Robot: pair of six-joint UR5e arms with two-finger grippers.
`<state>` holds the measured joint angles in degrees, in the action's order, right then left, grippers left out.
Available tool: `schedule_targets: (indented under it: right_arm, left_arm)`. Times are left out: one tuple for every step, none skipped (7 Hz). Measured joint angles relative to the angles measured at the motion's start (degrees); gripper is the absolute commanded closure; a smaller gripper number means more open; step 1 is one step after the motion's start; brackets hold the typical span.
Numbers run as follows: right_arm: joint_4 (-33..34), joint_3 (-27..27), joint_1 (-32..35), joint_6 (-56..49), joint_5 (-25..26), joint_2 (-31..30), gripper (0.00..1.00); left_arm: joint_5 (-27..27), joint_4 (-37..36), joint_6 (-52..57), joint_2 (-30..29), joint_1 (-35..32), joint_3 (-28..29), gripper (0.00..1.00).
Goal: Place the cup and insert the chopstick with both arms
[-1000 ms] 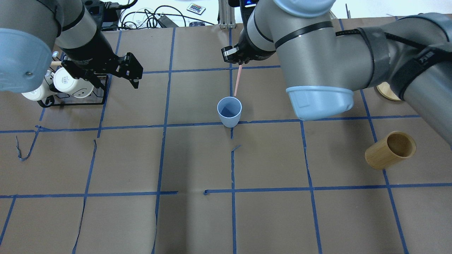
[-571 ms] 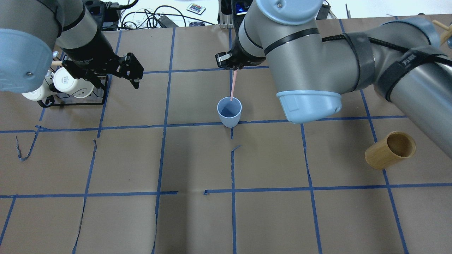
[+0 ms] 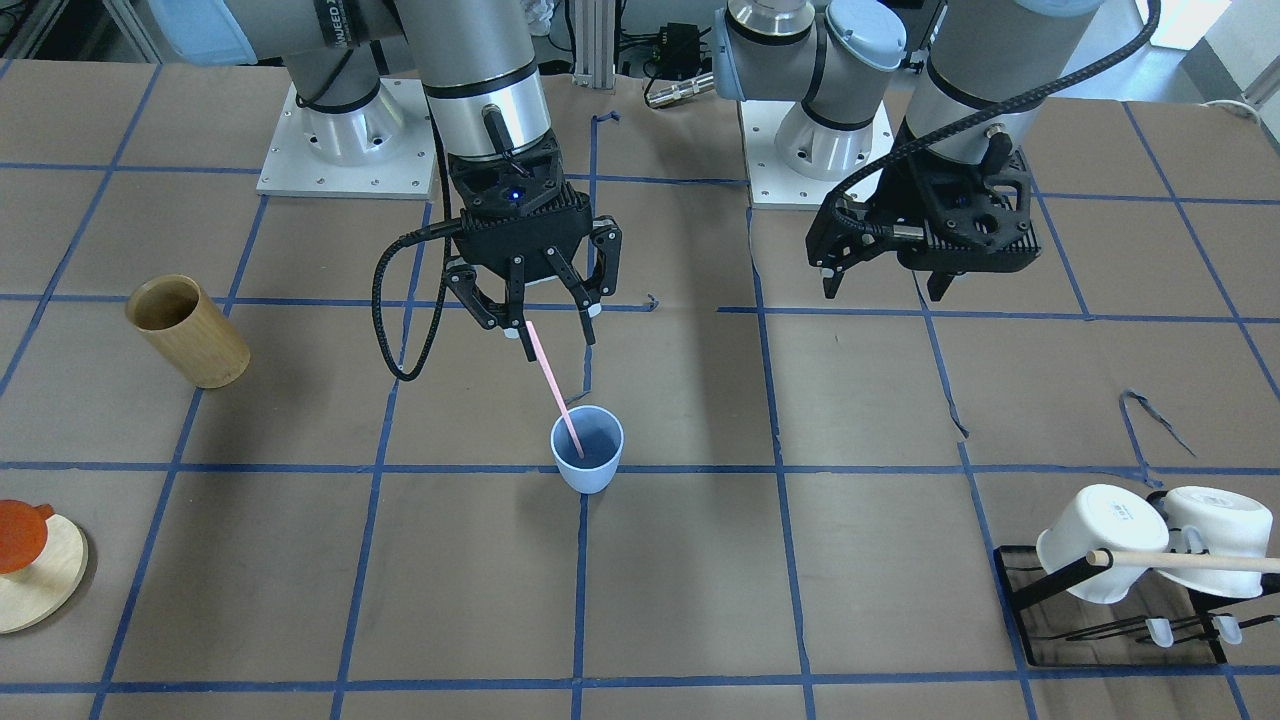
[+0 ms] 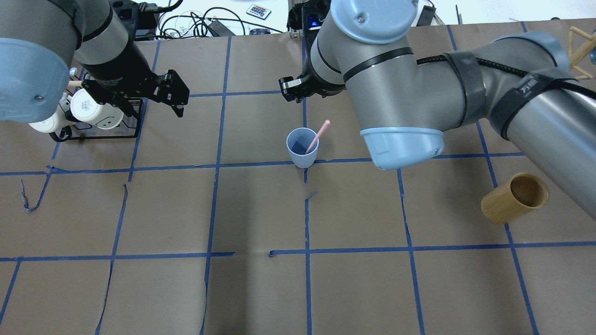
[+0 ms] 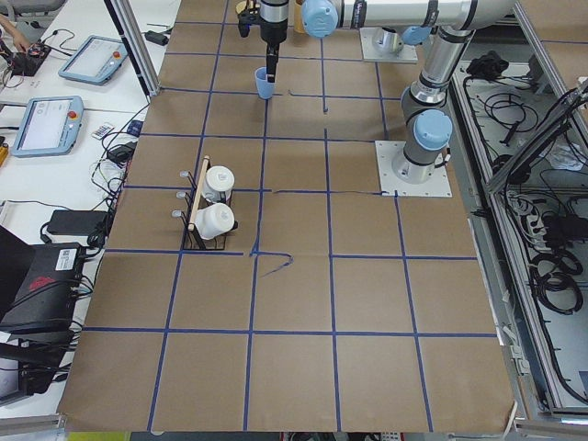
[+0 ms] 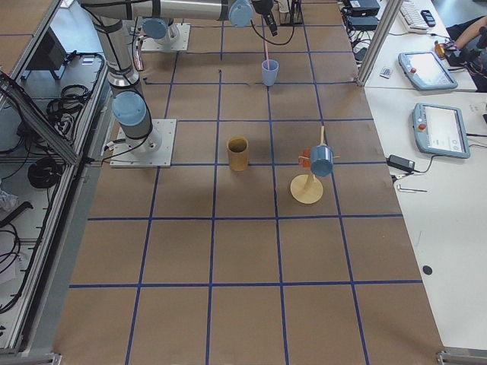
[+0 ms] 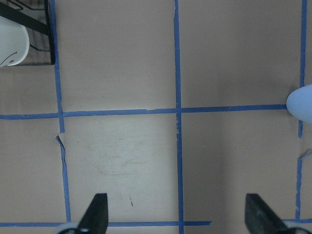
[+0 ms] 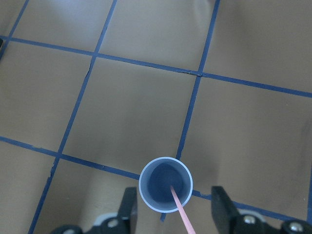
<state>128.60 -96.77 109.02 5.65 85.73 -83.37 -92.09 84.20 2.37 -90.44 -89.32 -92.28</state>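
Note:
The light-blue cup [image 4: 302,149] stands upright near the middle of the table, also in the front view [image 3: 588,462]. One pale pink chopstick [image 4: 319,133] leans inside it, tip at the bottom, top over the rim [image 3: 548,375]. My right gripper [image 3: 545,322] is open just above the chopstick's top and holds nothing. In the right wrist view the cup [image 8: 165,184] and chopstick [image 8: 181,213] lie between the spread fingers [image 8: 127,207]. My left gripper [image 3: 885,290] is open and empty, well off to the side [image 4: 177,93]. The left wrist view shows the cup's edge [image 7: 302,103].
A tan wooden cup [image 4: 514,197] stands upright on the robot's right. A black rack with white mugs [image 3: 1140,555] and a wooden dowel [image 3: 1190,561] stands on the robot's left. A round wooden stand [image 3: 40,580] sits at the far right.
The right gripper brought the chopstick down into the cup, then opened and let it go. The chopstick now leans in the cup on its own. The left arm has not moved.

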Motion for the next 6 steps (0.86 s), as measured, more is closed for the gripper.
schedule_targets:
  right_arm:
    - [-0.16,0.35,-0.41,-0.15,0.17,-0.10,0.00]
    - [-1.44,1.42,-1.39,-0.54,1.16,-0.28,0.00]
    - [-5.33,3.48,-2.53,-0.77,3.17,-0.40,0.00]
    - [-12.47,6.34,-4.18,-0.64,4.63,-0.52,0.00]
    - [-20.97,8.86,-6.97,-0.40,5.09,-0.89,0.00]
    - [-28.48,10.19,-10.81,-0.52,5.23,-1.48,0.00]
  left_arm:
    - [0.04,0.00,0.00,0.00,-0.02,0.01,0.00]
    - [0.06,0.00,0.00,0.00,-0.05,0.04,0.00]
    - [0.06,0.00,0.00,0.00,-0.05,0.05,0.00]
    - [0.07,0.00,0.00,0.00,-0.06,0.03,0.00]
    - [0.07,0.00,0.00,0.00,-0.06,0.01,0.00]
    - [0.07,0.00,0.00,0.00,-0.06,0.00,0.00]
